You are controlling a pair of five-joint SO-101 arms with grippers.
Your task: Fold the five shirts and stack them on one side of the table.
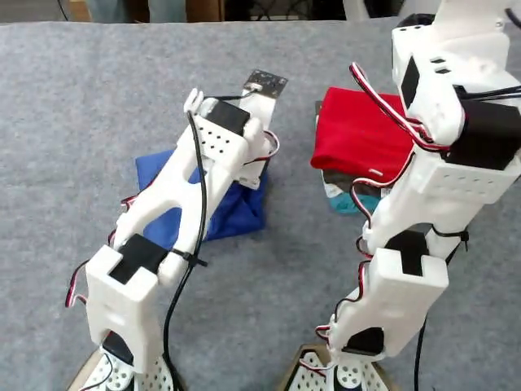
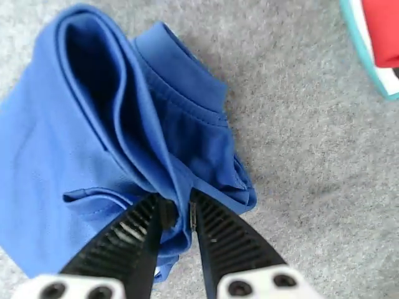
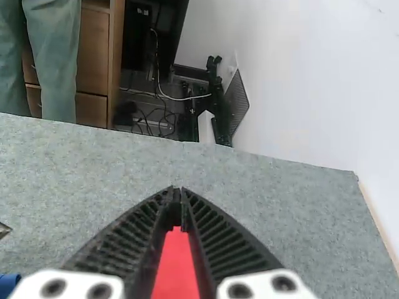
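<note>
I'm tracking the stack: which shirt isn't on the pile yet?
The blue shirt, lying alone and pinched in the left gripper. The red shirt and the teal shirt beneath it are already stacked.

The left arm (image 1: 187,195) hides the blue shirt's (image 1: 238,213) middle; the red shirt (image 1: 358,134) and right arm (image 1: 423,212) cover most of the shirts beneath (image 1: 343,198)

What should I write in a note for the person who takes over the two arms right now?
Left tool: shut on a fold of the blue shirt, which lies partly folded at mid table.
Right tool: shut, above the stack; red shows between its jaws, grip unclear.
Done: red shirt tops a stack, a teal shirt beneath.
To do: finish folding the blue shirt, add it to the stack.
</note>
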